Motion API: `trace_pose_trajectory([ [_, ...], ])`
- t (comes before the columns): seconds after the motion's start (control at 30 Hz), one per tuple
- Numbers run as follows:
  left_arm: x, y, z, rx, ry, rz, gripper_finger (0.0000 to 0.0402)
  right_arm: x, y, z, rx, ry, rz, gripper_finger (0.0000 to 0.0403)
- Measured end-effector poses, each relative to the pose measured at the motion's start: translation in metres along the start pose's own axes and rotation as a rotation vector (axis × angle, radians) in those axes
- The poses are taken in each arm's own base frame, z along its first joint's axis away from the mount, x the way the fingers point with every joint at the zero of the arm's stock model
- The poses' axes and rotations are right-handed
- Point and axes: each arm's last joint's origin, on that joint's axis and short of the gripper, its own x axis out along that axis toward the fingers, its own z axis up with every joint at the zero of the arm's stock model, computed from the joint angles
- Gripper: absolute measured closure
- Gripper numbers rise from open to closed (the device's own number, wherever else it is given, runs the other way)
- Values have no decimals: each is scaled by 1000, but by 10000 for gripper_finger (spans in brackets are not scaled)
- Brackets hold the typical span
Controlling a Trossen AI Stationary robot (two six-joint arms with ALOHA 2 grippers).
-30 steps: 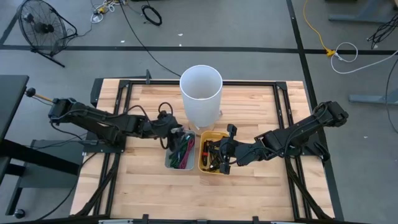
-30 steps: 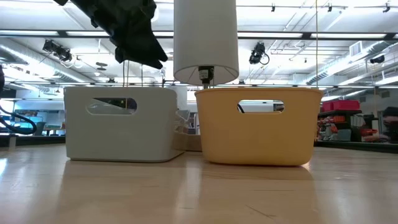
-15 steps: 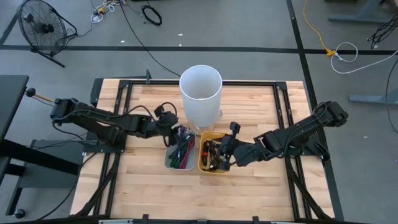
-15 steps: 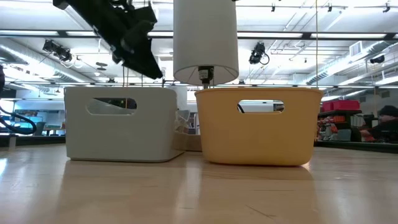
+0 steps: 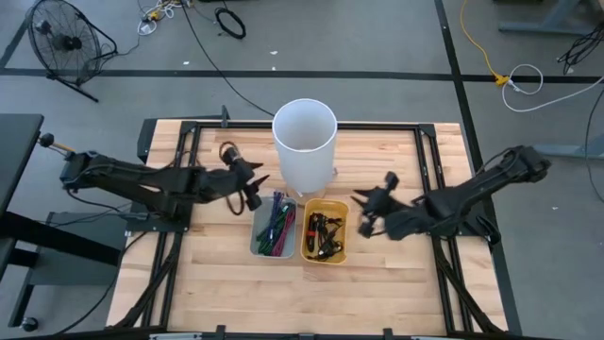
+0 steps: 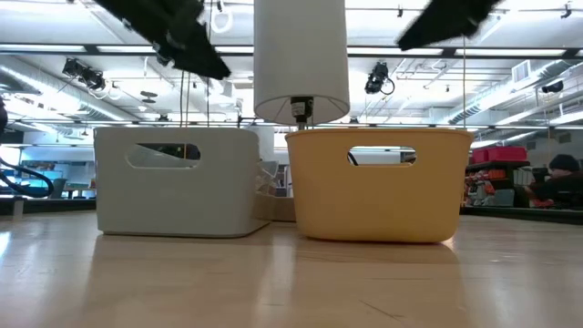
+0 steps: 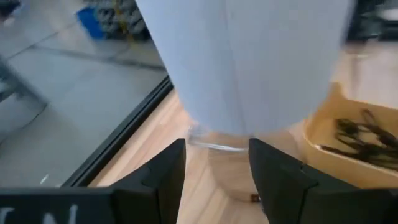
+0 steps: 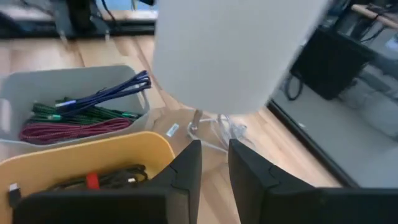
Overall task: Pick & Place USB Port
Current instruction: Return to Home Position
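Left gripper (image 5: 257, 185) hovers beside gray bin (image 6: 178, 191), jaws apart, empty. Right gripper (image 5: 362, 212) hangs beside yellow bin (image 6: 378, 196), jaws slightly apart, empty. Both above the bench (image 5: 396, 161).

1. The wooden table (image 5: 396, 156) holds three things.
2. A gray bin (image 6: 178, 196) and a yellow bin (image 6: 378, 200) sit side by side near its middle.
3. A tall white tube (image 5: 304, 170) stands just behind them.

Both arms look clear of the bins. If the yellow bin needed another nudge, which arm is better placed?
Right, probably: the right pincer hovers just beside the yellow bin, while the left pincer is beyond the gray bin.
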Motion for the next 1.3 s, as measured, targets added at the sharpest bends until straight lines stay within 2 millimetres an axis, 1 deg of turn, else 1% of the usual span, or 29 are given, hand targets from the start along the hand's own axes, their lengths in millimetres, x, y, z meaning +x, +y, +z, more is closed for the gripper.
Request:
trace_pose_trajectory([
  [0.07,-7,6,-12,0,-53,-42,220,-9,-14,-12,68,-51,39,323],
  [0.13,-14,12,-24,-44,-123,-62,220,-17,-28,-27,121,-99,79,323],
  [0.2,-21,18,-39,-64,-174,-99,220,-23,-38,-38,161,-168,130,323],
  [0.27,-26,21,-51,-74,-246,-162,220,-27,-49,-51,166,-244,149,323],
  [0.33,-31,25,-63,-95,-333,-201,220,-30,-56,-60,182,-348,180,323],
  [0.4,-35,28,-71,-118,-439,-213,220,-32,-64,-71,144,-437,219,323],
  [0.47,-37,32,-83,-111,-488,-201,220,-39,-74,-73,142,-554,251,323],
  [0.53,-40,34,-89,-145,-551,-200,220,-46,-85,-78,142,-630,265,323],
  [0.6,-40,36,-100,-138,-563,-204,220,-51,-93,-82,151,-671,276,323],
  [0.7,-37,37,-117,-110,-541,-176,220,-56,-104,-91,167,-659,278,323],
  [0.77,-35,38,-122,-132,-506,-170,220,-58,-110,-98,199,-637,300,323],
  [0.83,-34,36,-123,-144,-490,-240,220,-58,-112,-105,212,-598,334,323],
  [0.9,-35,33,-124,-130,-491,-324,220,-55,-111,-112,220,-541,325,323],
  [0.97,-34,33,-124,-137,-486,-338,220,-51,-108,-117,235,-511,319,323],
  [1.03,-34,33,-124,-146,-486,-338,220,-45,-101,-123,245,-529,373,323],
  [1.17,-34,32,-124,-149,-488,-359,220,-29,-85,-146,210,-555,420,323],
  [1.2,-35,32,-124,-149,-488,-369,220,-27,-84,-148,210,-526,431,323],
  [1.3,-34,32,-124,-158,-481,-379,220,-27,-83,-148,237,-517,463,323],
])
